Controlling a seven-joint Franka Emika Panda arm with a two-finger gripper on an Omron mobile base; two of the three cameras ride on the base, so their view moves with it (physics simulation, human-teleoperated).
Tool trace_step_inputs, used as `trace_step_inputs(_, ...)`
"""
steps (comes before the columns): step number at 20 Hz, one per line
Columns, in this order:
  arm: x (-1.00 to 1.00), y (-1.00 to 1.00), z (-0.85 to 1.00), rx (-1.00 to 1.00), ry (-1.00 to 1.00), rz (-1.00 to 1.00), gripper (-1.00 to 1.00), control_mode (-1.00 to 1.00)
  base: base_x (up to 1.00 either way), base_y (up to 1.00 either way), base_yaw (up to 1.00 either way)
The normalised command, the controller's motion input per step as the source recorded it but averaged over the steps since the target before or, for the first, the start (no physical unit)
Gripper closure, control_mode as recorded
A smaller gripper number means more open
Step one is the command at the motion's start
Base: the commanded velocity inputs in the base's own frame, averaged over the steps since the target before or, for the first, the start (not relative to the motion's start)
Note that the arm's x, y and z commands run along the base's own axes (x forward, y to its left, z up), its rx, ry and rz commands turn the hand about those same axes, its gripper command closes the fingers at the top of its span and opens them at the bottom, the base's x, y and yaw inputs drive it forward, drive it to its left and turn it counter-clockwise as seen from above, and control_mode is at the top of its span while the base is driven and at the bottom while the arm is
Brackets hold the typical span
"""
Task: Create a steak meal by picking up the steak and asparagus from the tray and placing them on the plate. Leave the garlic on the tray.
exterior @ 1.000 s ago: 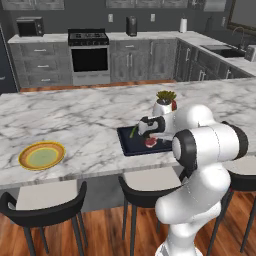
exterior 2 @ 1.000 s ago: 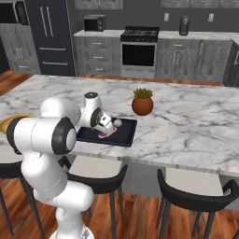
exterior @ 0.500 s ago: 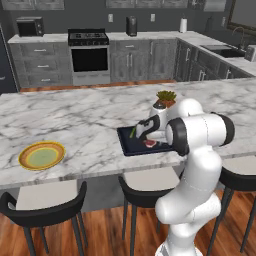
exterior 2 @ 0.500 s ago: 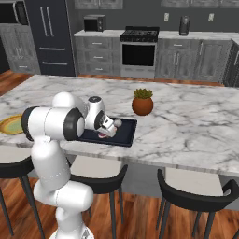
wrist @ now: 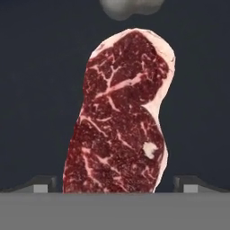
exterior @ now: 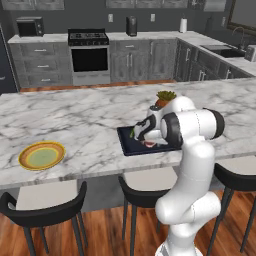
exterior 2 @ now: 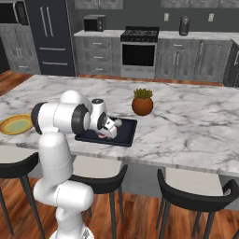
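The steak (wrist: 121,117), red meat with pale fat edges, lies flat on the dark navy tray (wrist: 36,90). My gripper (wrist: 117,186) is open just above it, one fingertip on each side of the steak's near end. Just beyond the steak's far end sits the whitish garlic (wrist: 130,6). In the left base view the gripper (exterior: 145,133) hangs low over the tray (exterior: 129,148), and a bit of the green asparagus (exterior: 132,133) shows at its left. The steak (exterior 2: 102,135) peeks out under the hand in the right base view. The plate (exterior: 42,155) lies far left on the counter.
A potted plant (exterior 2: 142,102) stands behind the tray on the marble island (exterior: 75,120). Bar stools (exterior: 45,205) line the near side. The plate (exterior 2: 16,124) sits near the island's front edge, well apart from the tray (exterior 2: 127,138).
The arm's elbow has swung round and upward beside the tray. The hand has stayed over the tray and come lower onto the steak. Nothing on the tray has moved.
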Motion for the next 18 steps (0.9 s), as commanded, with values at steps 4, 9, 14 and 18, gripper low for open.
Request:
trace_step_inputs(4, 0.23, 0.0, -0.47, 0.0, 0.02, 0.0, -1.0, -1.0, 0.0, 0.0, 0.0)
trace_step_inputs(9, 0.16, 0.0, -0.3, 0.0, 0.01, 0.0, 1.0, -1.0, 0.0, 0.0, 0.0)
trace_step_inputs(14, 0.0, 0.0, -0.01, 0.0, 0.0, 0.0, 1.0, -1.0, 0.0, 0.0, 0.0)
trace_step_inputs(18, -0.08, 0.05, 0.03, 0.0, -0.03, 0.03, 1.0, -1.0, 0.0, 0.0, 0.0)
